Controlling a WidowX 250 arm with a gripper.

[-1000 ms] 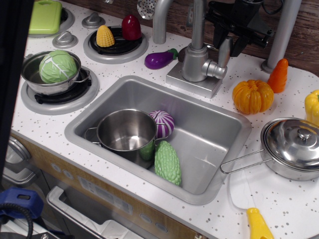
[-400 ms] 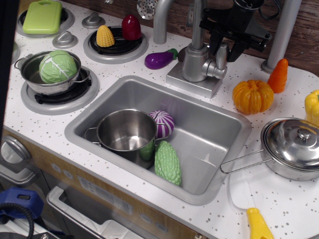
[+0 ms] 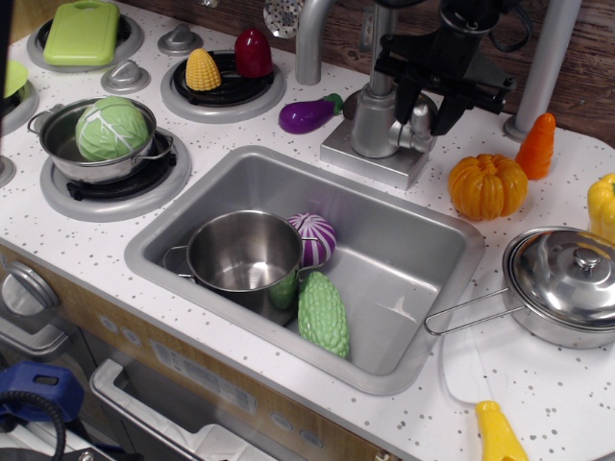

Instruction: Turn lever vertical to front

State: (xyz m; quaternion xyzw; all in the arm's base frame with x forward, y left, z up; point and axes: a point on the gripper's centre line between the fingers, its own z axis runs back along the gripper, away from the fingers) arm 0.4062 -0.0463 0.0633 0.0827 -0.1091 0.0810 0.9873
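The silver-grey lever is tilted partway toward the front on the right side hub of the tap body, behind the sink. My black gripper has come down over it from above. One finger is left of the lever and the other is right of it. The jaws look open, with a gap on each side of the lever. The lever's top is hidden behind the gripper. The curved spout rises to the left.
An orange pumpkin and a carrot sit right of the tap, a purple eggplant to its left. A grey post stands behind right. The sink holds a pot and vegetables. A lidded pan is at right.
My gripper has moved down and left, still straddling the lever. The lever has begun to turn toward the front.
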